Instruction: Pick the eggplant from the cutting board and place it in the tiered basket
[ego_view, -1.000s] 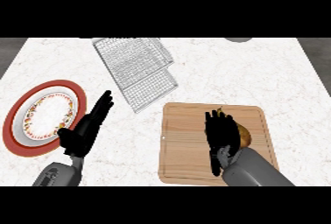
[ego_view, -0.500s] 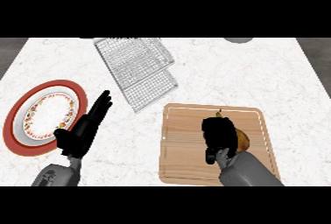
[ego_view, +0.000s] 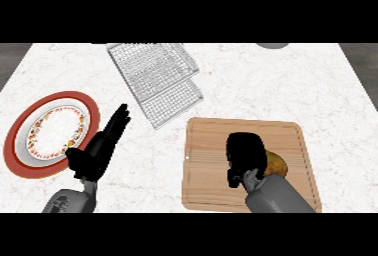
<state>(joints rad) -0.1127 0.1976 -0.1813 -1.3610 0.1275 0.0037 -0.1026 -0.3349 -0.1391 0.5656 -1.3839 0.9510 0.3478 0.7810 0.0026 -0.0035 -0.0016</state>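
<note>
One hand is on the job: your right hand (ego_view: 246, 152) sits over the eggplant (ego_view: 276, 163) on the board (ego_view: 221, 192).

You see its fingers curled down over the eggplant, hiding most of it; only a brownish-yellow bulge shows just right of the palm, so you appear to have it in a grasp, though the thumb side is hidden. The eggplant lies right of centre on the board, and its long axis cannot be told under the hand. The basket (ego_view: 158, 82) lies far and to the left of that hand, well apart from it, past the board's far-left corner, so the carry must run far and leftward once you lift. Your left hand (ego_view: 101, 146) rests with its fingers straight and holding nothing, just right of the plate (ego_view: 51, 132), and is nearer the basket.
</note>
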